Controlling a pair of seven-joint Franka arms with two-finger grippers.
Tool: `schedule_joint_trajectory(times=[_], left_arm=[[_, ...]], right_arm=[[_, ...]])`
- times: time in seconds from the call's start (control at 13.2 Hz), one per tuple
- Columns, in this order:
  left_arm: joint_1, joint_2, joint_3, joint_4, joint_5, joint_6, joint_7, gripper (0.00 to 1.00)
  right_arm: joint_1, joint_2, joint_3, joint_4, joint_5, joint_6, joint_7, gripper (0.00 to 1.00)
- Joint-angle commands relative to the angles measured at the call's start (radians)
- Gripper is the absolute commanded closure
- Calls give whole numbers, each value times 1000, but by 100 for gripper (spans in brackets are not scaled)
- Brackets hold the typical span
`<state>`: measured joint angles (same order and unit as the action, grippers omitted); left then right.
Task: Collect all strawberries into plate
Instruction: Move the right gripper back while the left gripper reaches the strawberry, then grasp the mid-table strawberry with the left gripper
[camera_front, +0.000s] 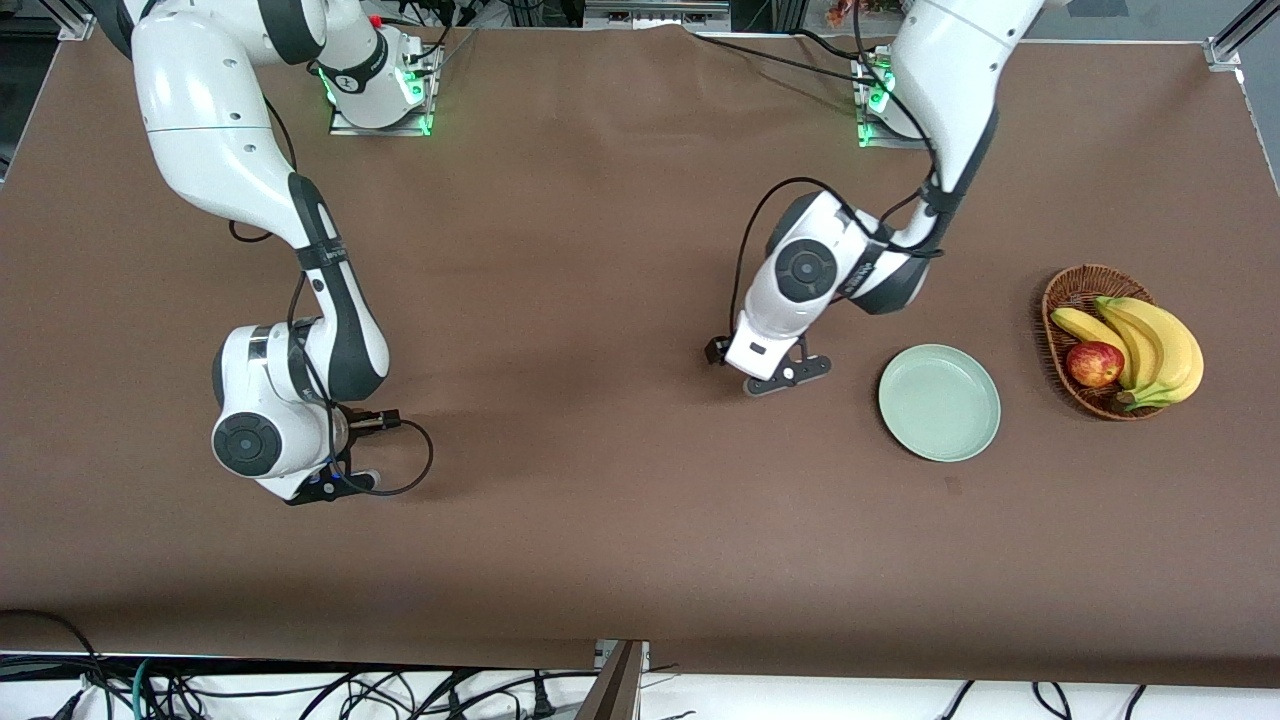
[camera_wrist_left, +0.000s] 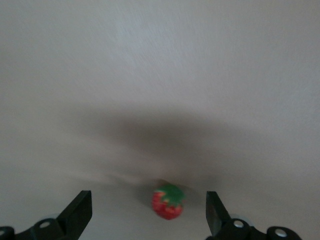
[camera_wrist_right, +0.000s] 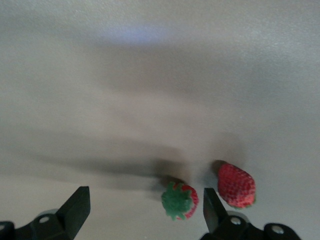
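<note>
Left gripper (camera_wrist_left: 148, 212) hangs low over the table (camera_front: 600, 200) near its middle, fingers spread wide, with one strawberry (camera_wrist_left: 168, 202) lying on the cloth between them, apparently untouched though the view is hazy. Right gripper (camera_wrist_right: 145, 212) sits low toward the right arm's end, jaws also apart around a second strawberry (camera_wrist_right: 180, 201); a third strawberry (camera_wrist_right: 236, 185) lies just beside one finger's outer face. Near the left gripper, toward the left arm's end, the plate (camera_front: 939, 402) holds no berries.

left gripper (camera_wrist_left: 148, 216): low, fingers spread | right gripper (camera_wrist_right: 145, 212): low, fingers spread
</note>
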<state>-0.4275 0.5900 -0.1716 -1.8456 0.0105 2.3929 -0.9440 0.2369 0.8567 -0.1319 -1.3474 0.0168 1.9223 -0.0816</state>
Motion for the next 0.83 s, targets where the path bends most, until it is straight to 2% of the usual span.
schedule_joint_trajectory(times=[0.0, 0.15, 0.23, 0.3, 0.38, 0.53, 0.6, 0.68, 0.75], left_arm=[[-39, 17, 17, 0, 52, 22, -91, 0], [-59, 45, 18, 2, 86, 28, -93, 1], [-56, 45, 18, 2, 120, 28, -93, 15], [-56, 45, 18, 2, 129, 28, -93, 41], [-56, 47, 17, 3, 129, 26, -93, 57], [-54, 44, 17, 2, 131, 20, -90, 79], [-48, 36, 17, 3, 131, 17, -84, 86], [-45, 30, 17, 3, 131, 12, -81, 89], [-34, 16, 18, 9, 131, -15, -81, 90]], right_arm=[[-7, -56, -2, -81, -1, 18, -33, 0], [-7, -64, -3, -108, -1, 37, -33, 0], [-7, -70, -2, -133, 0, 55, -33, 0], [-7, -80, -2, -157, 2, 73, -33, 0], [-7, -84, -2, -173, 2, 89, -33, 0], [-7, -85, -2, -180, 3, 99, -33, 0], [-8, -85, -2, -180, 5, 109, -35, 0], [-8, -85, -2, -179, 6, 115, -33, 2], [-10, -84, -2, -180, 6, 121, -33, 11]])
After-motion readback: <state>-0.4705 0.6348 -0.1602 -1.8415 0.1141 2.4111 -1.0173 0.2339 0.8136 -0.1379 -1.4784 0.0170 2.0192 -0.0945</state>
